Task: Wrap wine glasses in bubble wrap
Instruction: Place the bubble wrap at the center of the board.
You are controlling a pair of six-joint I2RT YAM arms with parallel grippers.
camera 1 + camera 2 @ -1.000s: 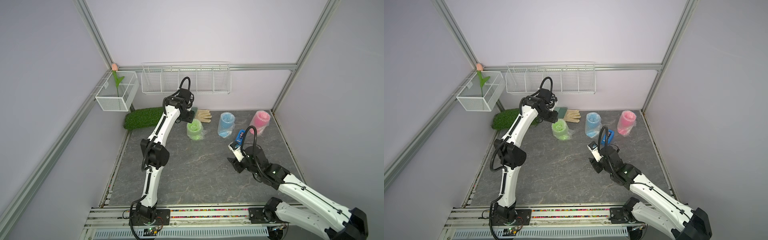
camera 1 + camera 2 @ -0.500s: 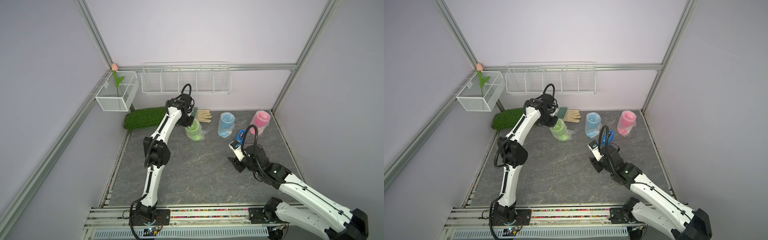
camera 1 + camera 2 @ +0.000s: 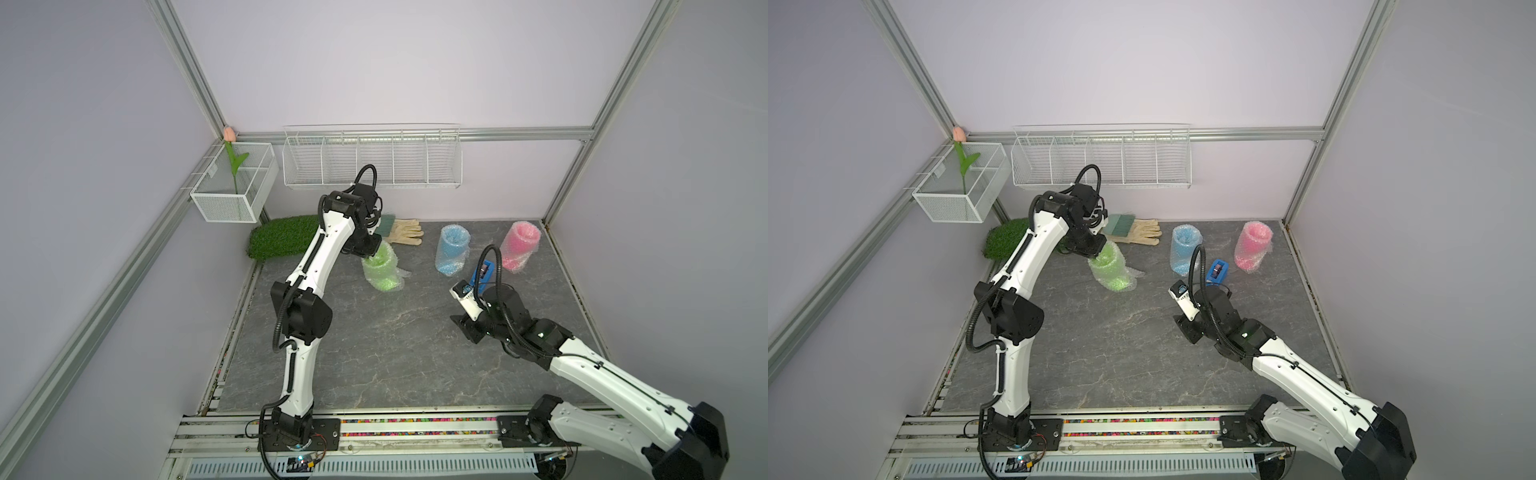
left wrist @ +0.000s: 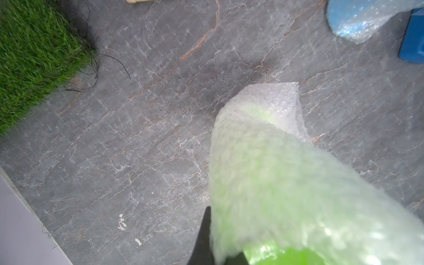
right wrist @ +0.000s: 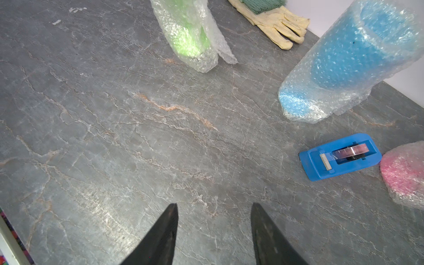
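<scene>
**Counter Layout**

Far left on counter [image 3: 395,353]: turf mat [image 3: 278,241]. Right of it, by far wall: glove [image 3: 405,232]. Just nearer: left goblet [image 3: 382,270]; farther right, middle goblet [image 3: 452,249], then right goblet [image 3: 519,245]. Between those two, slightly nearer: tape dispenser [image 3: 1217,271].

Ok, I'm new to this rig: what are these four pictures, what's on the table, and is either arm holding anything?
A two-armed robot works on a table. Two pictures look down from overhead; the other two come from a camera on each wrist. Three goblets sit in bubble wrap: green goblet, blue goblet, pink goblet. Nearby lie a tape dispenser, a glove and a turf mat. The left gripper is shut on the green goblet's wrapped rim; that goblet leans. The right gripper is open and empty.
</scene>
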